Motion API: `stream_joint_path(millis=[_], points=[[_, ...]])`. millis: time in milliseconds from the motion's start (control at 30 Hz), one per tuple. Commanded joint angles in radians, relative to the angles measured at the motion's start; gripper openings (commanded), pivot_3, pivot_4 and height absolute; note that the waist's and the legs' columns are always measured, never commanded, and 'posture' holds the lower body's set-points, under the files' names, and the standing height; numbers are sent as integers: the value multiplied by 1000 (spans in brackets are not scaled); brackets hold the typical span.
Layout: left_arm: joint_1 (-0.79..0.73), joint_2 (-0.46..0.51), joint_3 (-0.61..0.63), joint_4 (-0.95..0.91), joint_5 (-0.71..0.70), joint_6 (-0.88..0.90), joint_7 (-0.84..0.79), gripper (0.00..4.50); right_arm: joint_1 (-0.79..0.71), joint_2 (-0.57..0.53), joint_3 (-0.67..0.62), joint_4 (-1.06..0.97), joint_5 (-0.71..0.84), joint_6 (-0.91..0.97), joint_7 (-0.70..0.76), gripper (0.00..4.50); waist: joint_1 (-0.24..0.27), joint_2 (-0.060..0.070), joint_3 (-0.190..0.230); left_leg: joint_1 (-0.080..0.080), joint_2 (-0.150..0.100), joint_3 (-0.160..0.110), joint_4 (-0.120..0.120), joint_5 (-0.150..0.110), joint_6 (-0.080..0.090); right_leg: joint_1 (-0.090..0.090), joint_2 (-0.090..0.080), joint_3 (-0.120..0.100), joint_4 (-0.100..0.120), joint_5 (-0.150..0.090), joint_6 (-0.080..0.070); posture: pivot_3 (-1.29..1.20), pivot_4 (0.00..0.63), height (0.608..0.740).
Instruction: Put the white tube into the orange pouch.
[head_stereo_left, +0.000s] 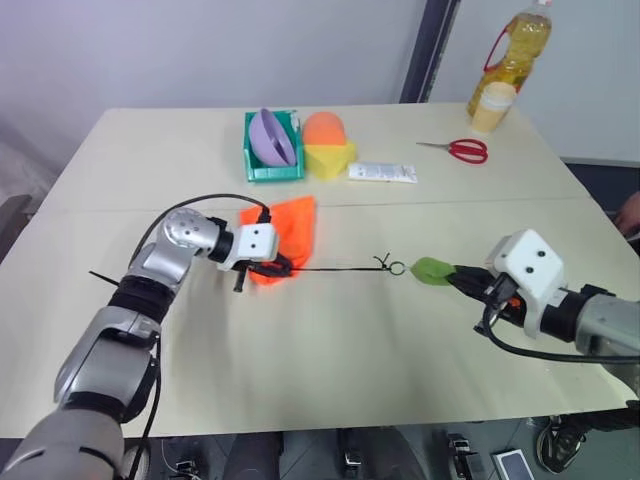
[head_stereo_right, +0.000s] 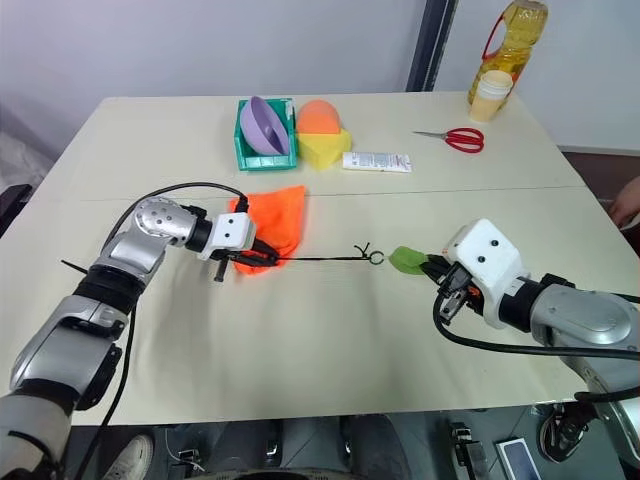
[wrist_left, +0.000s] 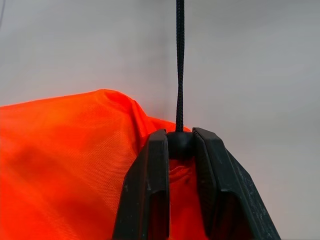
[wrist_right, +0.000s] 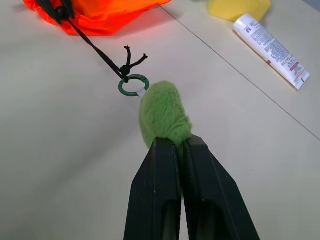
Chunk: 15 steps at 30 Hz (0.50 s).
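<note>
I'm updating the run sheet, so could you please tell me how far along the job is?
Done: no tube can be seen outside the pouch except the long printed one; whether the white tube is inside cannot be told. In hand: left gripper clamps the cord's stopper at the pouch mouth; right gripper pinches the green tag, cord taut. Left: cinching, releasing.

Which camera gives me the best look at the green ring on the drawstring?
The right wrist view: the green ring appears large, knotted to the black drawstring and joined to the green tag. In both eye views it is a tiny loop.
</note>
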Motion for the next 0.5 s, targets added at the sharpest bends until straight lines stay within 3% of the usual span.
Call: stream_joint_path(millis=[33, 267, 500], points=[[20, 33, 26, -29, 3, 20, 0, 203, -18, -17, -15, 7, -24, -20, -6, 0, -1, 0, 0, 0, 0, 0, 0, 0, 0, 0, 0, 0, 0, 0, 0, 0, 150, 726], [49, 35, 51, -94, -60, 125, -37, 203, -39, -18, 7, 14, -23, -26, 0, 0, -1, 0, 0, 0, 0, 0, 0, 0, 0, 0, 0, 0, 0, 0, 0, 0, 150, 726], [123, 62, 159, -305, -208, 434, -15, 3634, -86, 5, 85, -4, -6, -32, 1, 0, -2, 0, 0, 0, 0, 0, 0, 0, 0, 0, 0, 0, 1, 0, 0, 0, 150, 726]])
